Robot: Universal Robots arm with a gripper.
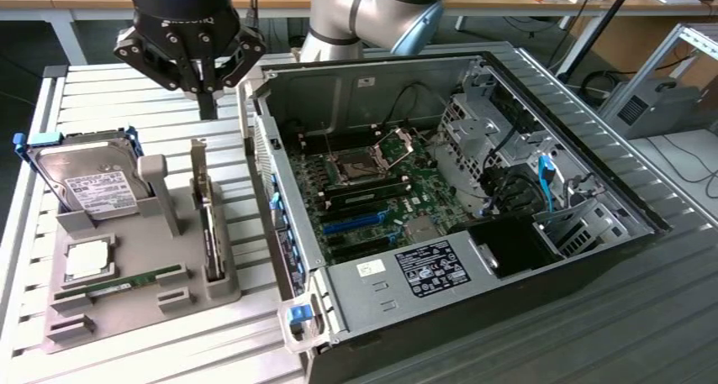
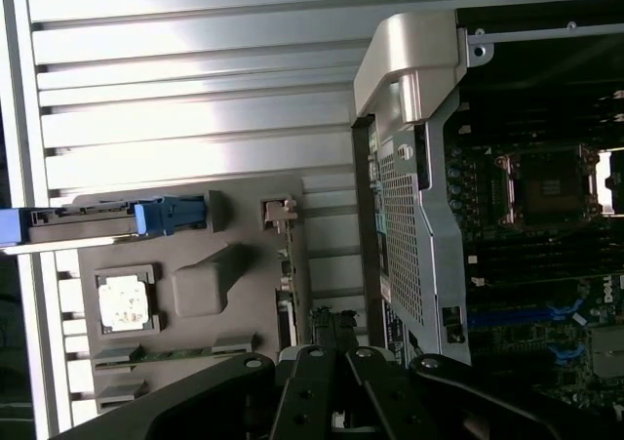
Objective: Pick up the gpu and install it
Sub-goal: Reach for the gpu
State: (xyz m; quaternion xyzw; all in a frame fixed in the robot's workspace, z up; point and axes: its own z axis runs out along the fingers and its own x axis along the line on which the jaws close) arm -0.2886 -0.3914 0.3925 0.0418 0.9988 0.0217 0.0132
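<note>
So the fingers (image 1: 208,102) are pressed shut with nothing caught between them, hung just over the far end of the grey holder (image 1: 134,307). That holder is parked near the desk (image 1: 124,107) edge on the exterior view's left. The gpu (image 1: 205,224) is stood on its long edge in one of the holder's slots, presumably so the top edge is left free to be pinched from above. It's not been lifted yet. The hard drive (image 1: 92,182) is propped up alongside. The computer case (image 1: 336,77) is laid open on its side, likely so the board's slots can be reached from above.
</note>
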